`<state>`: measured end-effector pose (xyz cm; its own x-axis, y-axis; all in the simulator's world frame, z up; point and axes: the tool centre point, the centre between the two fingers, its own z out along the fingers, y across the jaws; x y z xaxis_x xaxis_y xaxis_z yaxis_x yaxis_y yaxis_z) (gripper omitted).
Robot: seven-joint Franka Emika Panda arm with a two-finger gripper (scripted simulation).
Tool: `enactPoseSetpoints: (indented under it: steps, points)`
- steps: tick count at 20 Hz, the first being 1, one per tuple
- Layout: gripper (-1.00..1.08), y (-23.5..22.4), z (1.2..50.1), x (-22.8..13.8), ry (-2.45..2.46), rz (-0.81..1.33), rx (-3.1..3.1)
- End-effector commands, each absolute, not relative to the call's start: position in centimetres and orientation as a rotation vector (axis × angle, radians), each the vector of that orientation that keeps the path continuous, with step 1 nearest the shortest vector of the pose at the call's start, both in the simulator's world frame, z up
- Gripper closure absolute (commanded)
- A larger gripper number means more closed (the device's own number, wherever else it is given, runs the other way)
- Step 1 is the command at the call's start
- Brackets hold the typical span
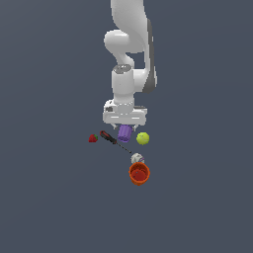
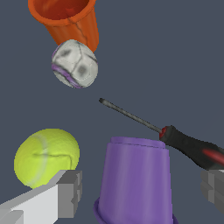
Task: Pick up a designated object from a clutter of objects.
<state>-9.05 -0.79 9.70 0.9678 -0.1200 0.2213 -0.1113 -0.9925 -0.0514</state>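
The purple cup [image 1: 125,133] lies on its side on the grey floor, directly under my gripper [image 1: 125,127]. In the wrist view the purple cup [image 2: 134,179] sits between the two fingers of my gripper [image 2: 142,191], with a gap on each side. The gripper is open and holds nothing. The black-and-red screwdriver [image 1: 111,140] lies close beside the cup, and its handle [image 2: 192,148] is near one fingertip [image 2: 213,189]. The yellow-green ball [image 1: 143,138] lies on the cup's other side, close to the other fingertip [image 2: 70,192].
A whitish ball [image 1: 137,158] touches the orange-red cup [image 1: 139,173], both toward the front of the exterior view. They also show in the wrist view: the whitish ball [image 2: 75,64] and the orange-red cup [image 2: 70,19]. A red strawberry [image 1: 93,138] lies at the exterior view's left.
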Motion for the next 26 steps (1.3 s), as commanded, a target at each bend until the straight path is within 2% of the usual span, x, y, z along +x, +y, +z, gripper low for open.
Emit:
enactPoseSetpoints:
  steps: [1,26]
  points:
    - [-1.00,-1.0,9.3,-9.6,0.188,-0.362,-3.080]
    - [-1.00,-1.1,6.0,-9.5,0.195,-0.374,-3.082]
